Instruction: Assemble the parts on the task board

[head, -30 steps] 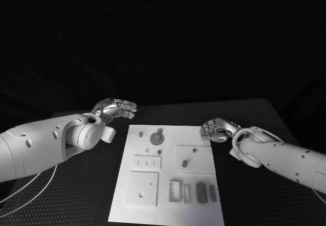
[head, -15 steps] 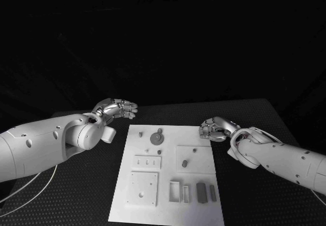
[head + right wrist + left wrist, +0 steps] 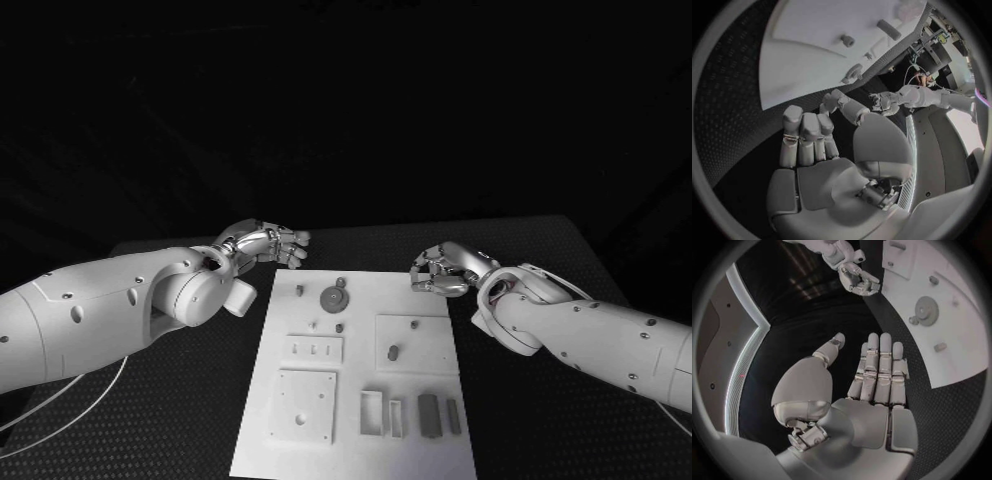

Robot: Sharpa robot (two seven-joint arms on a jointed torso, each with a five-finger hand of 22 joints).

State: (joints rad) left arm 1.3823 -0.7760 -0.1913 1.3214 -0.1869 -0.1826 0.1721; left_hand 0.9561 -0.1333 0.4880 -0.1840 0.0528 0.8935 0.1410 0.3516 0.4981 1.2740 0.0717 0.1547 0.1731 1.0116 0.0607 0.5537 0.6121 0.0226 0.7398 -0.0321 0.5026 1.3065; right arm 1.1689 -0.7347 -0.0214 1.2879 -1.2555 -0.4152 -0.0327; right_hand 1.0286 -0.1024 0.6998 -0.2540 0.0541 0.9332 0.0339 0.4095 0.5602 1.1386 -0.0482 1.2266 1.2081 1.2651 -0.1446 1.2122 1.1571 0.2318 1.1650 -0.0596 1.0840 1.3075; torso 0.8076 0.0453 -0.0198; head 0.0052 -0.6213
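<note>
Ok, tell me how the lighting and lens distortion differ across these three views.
Head view: dark surroundings, the flat white task board brightly lit, straight-edged. Left wrist view: fisheye circle, the board's edge bows, the silver left hand evenly lit. Right wrist view: same bending, the silver right hand in softer light, the board glaring pale.

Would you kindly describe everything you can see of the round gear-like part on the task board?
The gear-like part is a small grey toothed disc with a hub at its centre, lying flat on the white task board near its far end. A small peg stands just beyond it, and neither hand touches it. The left wrist view shows the same disc.
</note>
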